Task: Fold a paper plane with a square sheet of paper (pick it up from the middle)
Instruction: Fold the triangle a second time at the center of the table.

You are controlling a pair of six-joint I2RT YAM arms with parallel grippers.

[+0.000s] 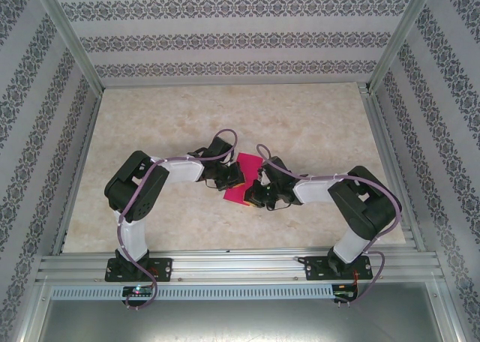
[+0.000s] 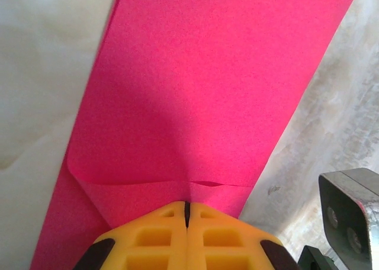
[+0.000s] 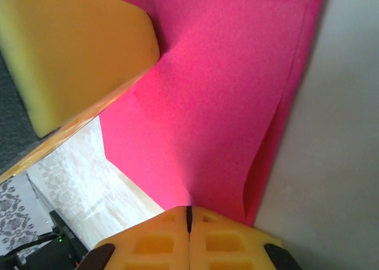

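The square sheet of paper [image 1: 244, 178] is magenta-pink and lies under my two grippers on the middle of the table. It is doubled into layers: the left wrist view shows a flap edge across the paper [image 2: 201, 104], and the right wrist view shows a loose layer curling off the paper [image 3: 225, 104] along its right edge. My left gripper [image 2: 187, 209] is shut on the sheet's left side. My right gripper [image 3: 189, 214] is shut on the opposite edge. The left gripper's yellow finger [image 3: 77, 51] shows in the right wrist view. The paper plane is out of view.
The marble-patterned table [image 1: 225, 117] stretches behind the arms, bordered by an aluminium frame [image 1: 240, 263] and patterned walls. In the left wrist view the right gripper's grey body [image 2: 349, 211] sits close at the lower right.
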